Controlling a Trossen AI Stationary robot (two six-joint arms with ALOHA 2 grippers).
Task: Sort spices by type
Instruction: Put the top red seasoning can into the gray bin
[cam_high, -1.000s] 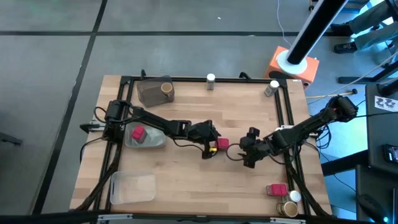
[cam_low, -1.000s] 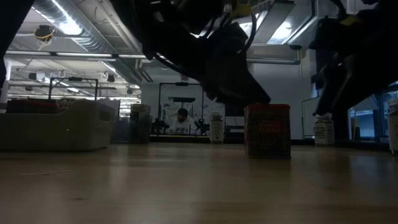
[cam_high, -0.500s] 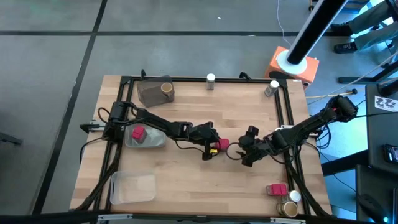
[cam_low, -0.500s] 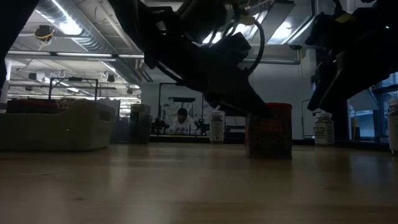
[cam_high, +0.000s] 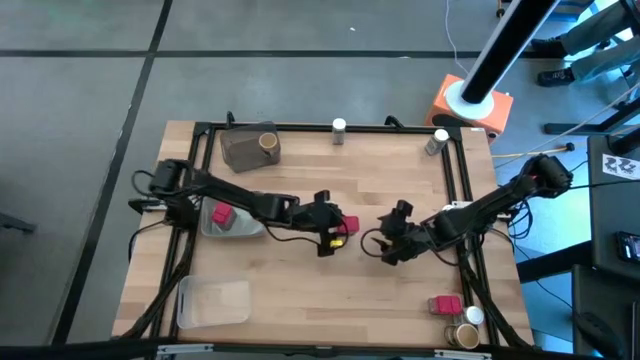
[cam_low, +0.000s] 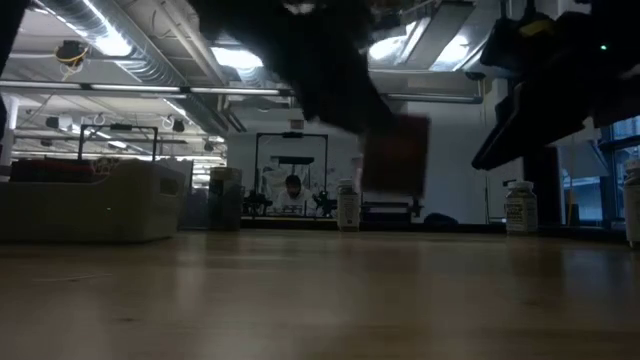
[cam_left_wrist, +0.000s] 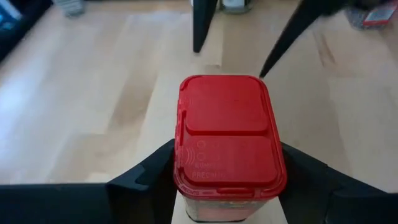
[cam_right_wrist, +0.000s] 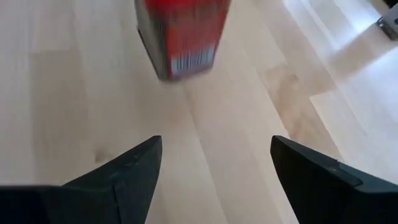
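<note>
Gripping red packet (cam_left_wrist: 227, 142), apparently lifted: left gripper (cam_high: 333, 229).

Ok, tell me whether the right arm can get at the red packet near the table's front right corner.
Probably yes. The right hand is open and empty, and the red packet lies on that arm's own side with bare wood between; the two jars beside it sit closer to the corner.

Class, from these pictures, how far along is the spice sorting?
Done: one red packet lies in a tray, one brown-topped jar in another. In hand: the left pincer holds a red box off the table. Left: two white-capped jars at the far edge, three containers near the right corner.
</note>
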